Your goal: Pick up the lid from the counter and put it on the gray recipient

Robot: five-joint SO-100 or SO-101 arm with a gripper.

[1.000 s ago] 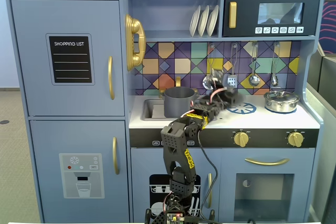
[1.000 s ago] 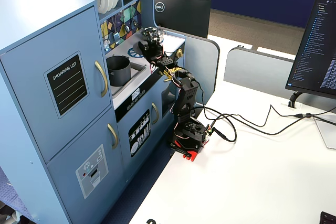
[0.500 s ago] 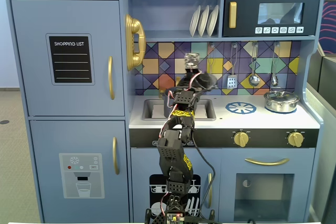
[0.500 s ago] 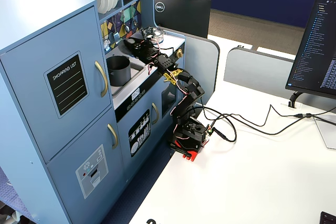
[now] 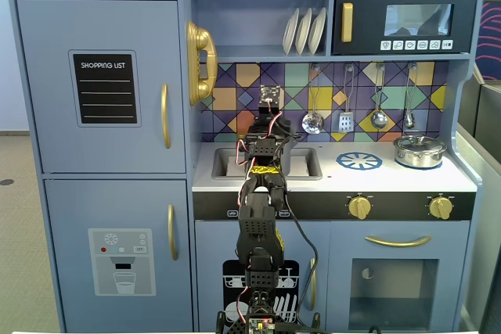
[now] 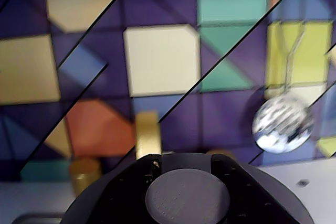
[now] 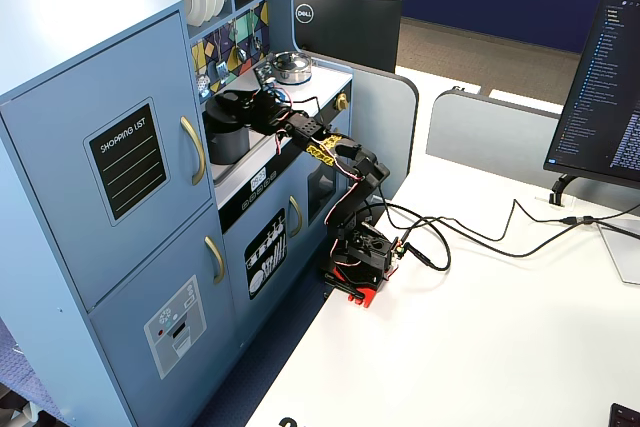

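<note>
My gripper [image 6: 186, 165] is shut on the central knob of the dark-gray lid [image 6: 187, 198], whose flat disc fills the bottom of the wrist view. In a fixed view the lid [image 7: 232, 100] hangs level a little above the gray recipient [image 7: 226, 145], a matte dark-gray pot standing in the sink, with a gap between them. My gripper [image 7: 252, 105] reaches in from the right. In the front fixed view my arm covers most of the pot [image 5: 285, 160], and the lid's edge [image 5: 245, 125] shows beside my gripper [image 5: 268, 124].
A shiny silver lidded pot [image 5: 419, 150] sits on the right of the counter, also in a fixed view [image 7: 291, 67]. A blue burner print [image 5: 359, 161] lies beside the sink [image 5: 223, 163]. Utensils [image 5: 312, 121] hang on the tiled wall; a ladle [image 6: 281, 121] and gold faucet [image 6: 147, 135] are close ahead.
</note>
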